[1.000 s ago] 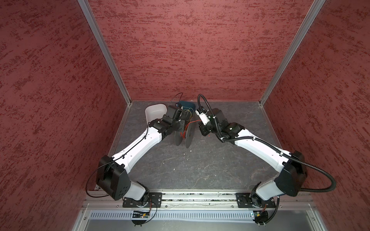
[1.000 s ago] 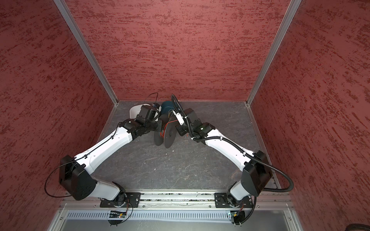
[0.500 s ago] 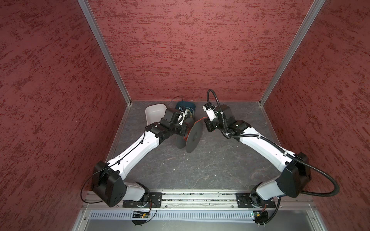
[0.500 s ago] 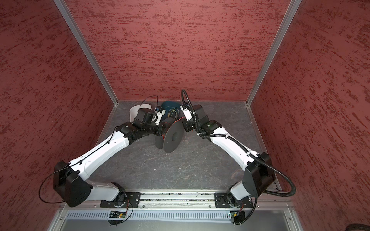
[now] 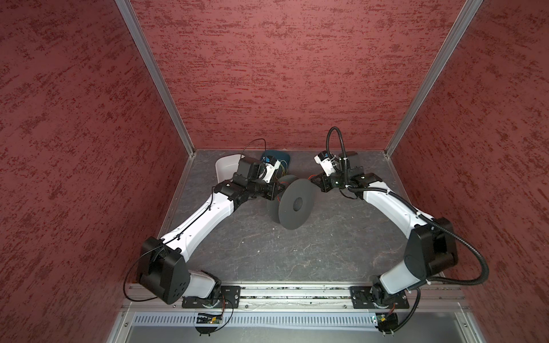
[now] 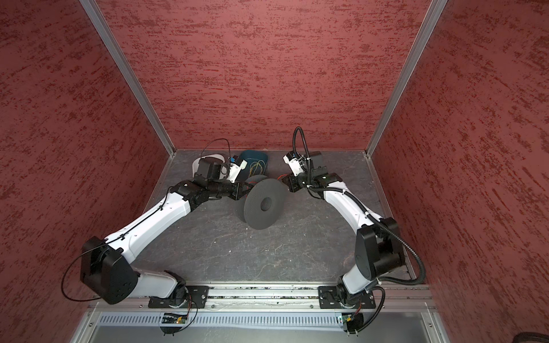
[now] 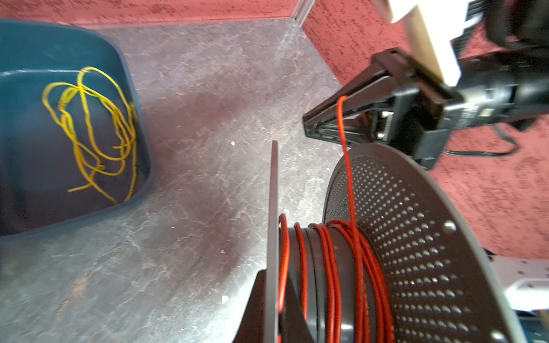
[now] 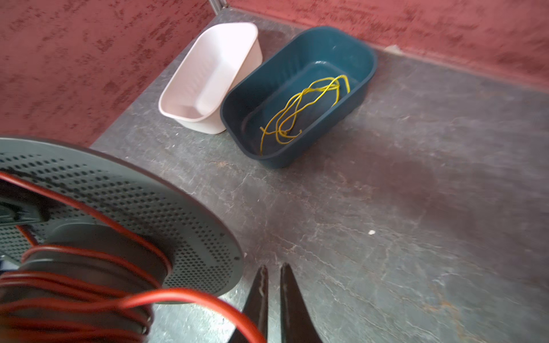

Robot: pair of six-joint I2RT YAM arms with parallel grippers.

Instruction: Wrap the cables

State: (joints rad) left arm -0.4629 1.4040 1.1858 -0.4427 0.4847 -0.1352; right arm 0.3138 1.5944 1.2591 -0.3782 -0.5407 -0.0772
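Note:
A dark grey perforated spool [image 5: 295, 205] [image 6: 264, 205] is held up off the table by my left gripper, with the red cables [image 7: 346, 166] wound round its hub. My left gripper [image 7: 273, 285] [image 5: 277, 190] is shut on the spool's thin far flange. One red strand runs from the hub up to my right gripper [image 7: 307, 124] [image 5: 315, 179], just right of the spool. In the right wrist view the right gripper [image 8: 274, 267] has its jaws a narrow gap apart. The cable [image 8: 190, 297] curves across one finger near its base. Nothing sits between the tips.
A dark blue bin [image 8: 368, 59] [image 5: 274, 154] holding loose yellow wires [image 8: 315, 86] stands at the back. A white bin [image 8: 208, 59] [image 5: 224, 166] is beside it by the left wall. Red walls close in three sides, and black hoses trail from the right arm.
My right gripper has drawn back to the right, away from the spool, and its jaws have parted slightly. The spool has swung so that its flat face shows more.

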